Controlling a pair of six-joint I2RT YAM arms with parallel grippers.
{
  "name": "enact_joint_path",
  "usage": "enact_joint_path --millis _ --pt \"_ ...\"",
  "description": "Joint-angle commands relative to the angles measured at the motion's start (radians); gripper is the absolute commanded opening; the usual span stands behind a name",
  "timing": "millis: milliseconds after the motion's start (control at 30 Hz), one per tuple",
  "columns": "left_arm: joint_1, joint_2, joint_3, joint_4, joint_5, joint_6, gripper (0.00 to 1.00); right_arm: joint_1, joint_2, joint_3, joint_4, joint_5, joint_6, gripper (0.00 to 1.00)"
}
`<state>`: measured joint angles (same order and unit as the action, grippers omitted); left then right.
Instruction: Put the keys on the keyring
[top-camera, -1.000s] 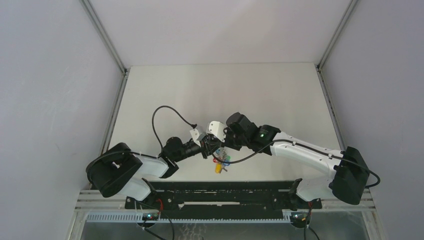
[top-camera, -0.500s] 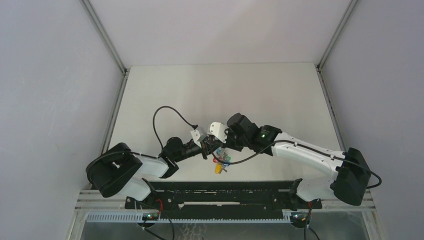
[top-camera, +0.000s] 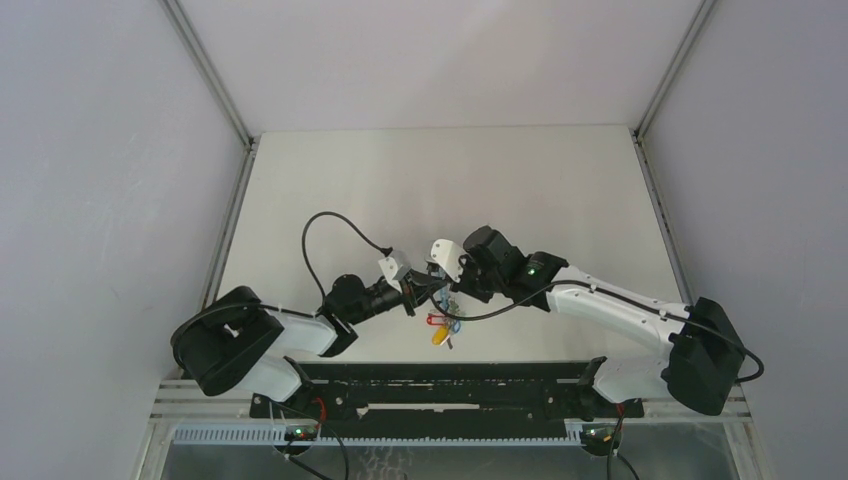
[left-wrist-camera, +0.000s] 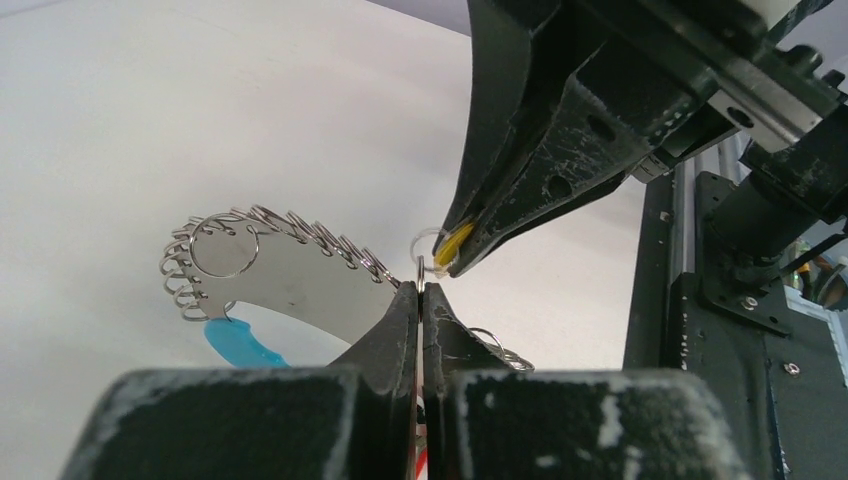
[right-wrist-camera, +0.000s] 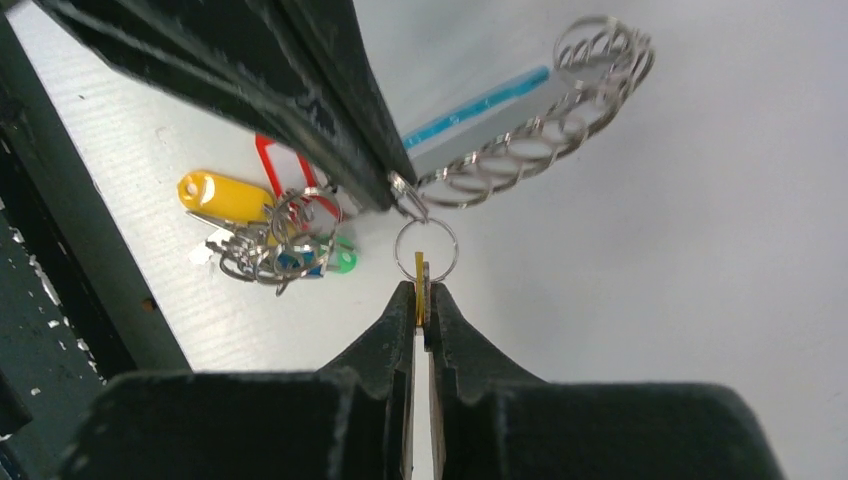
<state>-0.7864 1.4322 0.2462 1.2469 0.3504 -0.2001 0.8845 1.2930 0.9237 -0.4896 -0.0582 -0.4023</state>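
Two sets of fingers meet almost tip to tip above the near part of the desk (top-camera: 400, 180). My left fingers (left-wrist-camera: 412, 310) are pressed together on one end of the keyring (left-wrist-camera: 300, 285). It is a curved silver band edged with a row of wire loops, with a blue strip at its far end, and it sticks out sideways from my grip. My right fingers (right-wrist-camera: 410, 300) are clamped on the yellow key (right-wrist-camera: 420, 270), which I see only edge-on as a thin yellow sliver, its blade hidden between the pads. A small split ring (right-wrist-camera: 425, 250) stands up from that key and touches the end loop of the keyring, just beside my left fingertips. Whether it is threaded through that loop I cannot tell. Hanging from the keyring below is a tangle of wire rings with the green key (right-wrist-camera: 345, 262), a yellow tag (right-wrist-camera: 225, 195) and a red tag (right-wrist-camera: 280, 165), all close together.
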Motion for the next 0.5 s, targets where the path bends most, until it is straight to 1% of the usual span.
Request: enact_joint_path --millis 0,233,467 --pt "0.007 -0.003 0.0 0.057 -0.065 -0.016 0.0 -0.022 -0.002 -0.025 0.03 -0.01 0.036 0.0" --pt "0.007 0.013 -0.005 0.085 -0.066 -0.031 0.0 -0.012 0.062 -0.028 0.08 -0.054 0.044 0.0" --pt "0.007 0.011 -0.012 0.092 -0.077 -0.033 0.0 -0.011 0.071 -0.02 0.078 -0.036 0.039 0.0"
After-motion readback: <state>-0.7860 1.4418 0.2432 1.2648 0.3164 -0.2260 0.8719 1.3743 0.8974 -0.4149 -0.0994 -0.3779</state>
